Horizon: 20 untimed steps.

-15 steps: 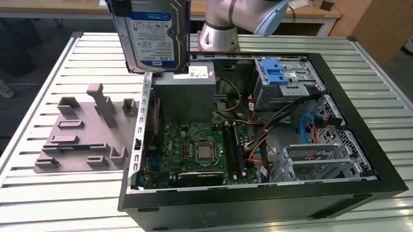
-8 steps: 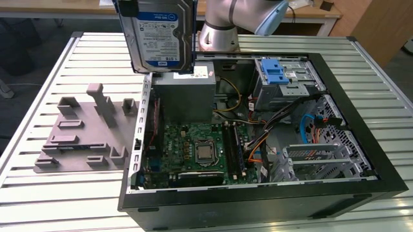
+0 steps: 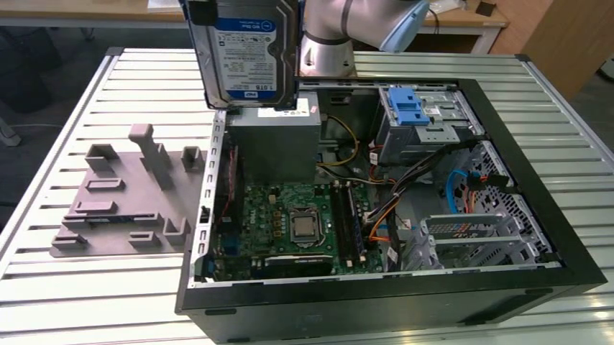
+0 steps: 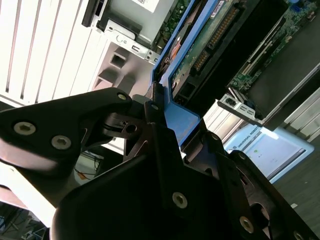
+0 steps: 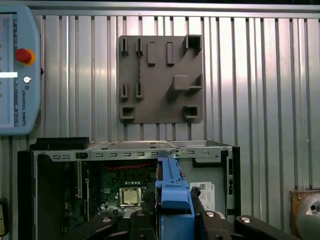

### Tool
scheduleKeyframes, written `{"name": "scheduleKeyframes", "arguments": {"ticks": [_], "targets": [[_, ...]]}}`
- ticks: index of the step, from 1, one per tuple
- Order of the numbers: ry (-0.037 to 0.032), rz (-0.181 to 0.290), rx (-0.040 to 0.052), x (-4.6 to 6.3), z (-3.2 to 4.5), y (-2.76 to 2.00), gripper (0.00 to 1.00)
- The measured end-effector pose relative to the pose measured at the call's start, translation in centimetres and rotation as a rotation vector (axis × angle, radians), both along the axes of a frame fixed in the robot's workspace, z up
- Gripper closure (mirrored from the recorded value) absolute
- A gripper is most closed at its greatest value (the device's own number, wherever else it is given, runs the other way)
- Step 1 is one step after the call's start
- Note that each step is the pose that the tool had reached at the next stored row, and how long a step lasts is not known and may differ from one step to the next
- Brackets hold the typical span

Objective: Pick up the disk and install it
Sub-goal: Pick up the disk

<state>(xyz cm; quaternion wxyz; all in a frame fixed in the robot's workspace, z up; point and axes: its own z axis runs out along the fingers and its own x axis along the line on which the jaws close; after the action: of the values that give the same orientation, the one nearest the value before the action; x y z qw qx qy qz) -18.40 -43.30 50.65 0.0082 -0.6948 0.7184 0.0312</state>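
Observation:
The disk (image 3: 244,54), silver-grey with a white and blue label, hangs upright in the air above the back corner of the open computer case (image 3: 384,291), over the grey power supply box (image 3: 273,140). In both wrist views my gripper (image 4: 172,112) (image 5: 172,207) is shut on the disk's blue bracket (image 4: 182,120) (image 5: 172,187). The black fingers (image 4: 155,115) clamp the bracket from both sides, and the disk's circuit-board side (image 4: 210,40) faces the second wrist camera.
Inside the case are the motherboard (image 3: 292,223), cables, and a silver drive cage with a blue latch (image 3: 410,109). A grey fixture plate (image 3: 125,194) lies on the slatted metal table (image 3: 57,287) at the exterior view's left. A teach pendant (image 5: 15,75) rests on the table.

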Motion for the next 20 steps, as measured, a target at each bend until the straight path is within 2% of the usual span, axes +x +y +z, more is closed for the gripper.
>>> {"name": "scheduleKeyframes", "arguments": {"ticks": [8, 10, 13, 20], "targets": [[0.0001, 0.000, 0.0000, 1.4, -0.01, -0.06, 0.64], [-0.0001, 0.000, 0.0001, 1.5, -0.06, -0.20, 0.64], [0.0001, 0.000, -0.0001, 1.6, -0.16, -0.83, 0.64], [0.0000, 0.000, 0.0000, 1.6, -0.32, -2.85, 0.64]]}}
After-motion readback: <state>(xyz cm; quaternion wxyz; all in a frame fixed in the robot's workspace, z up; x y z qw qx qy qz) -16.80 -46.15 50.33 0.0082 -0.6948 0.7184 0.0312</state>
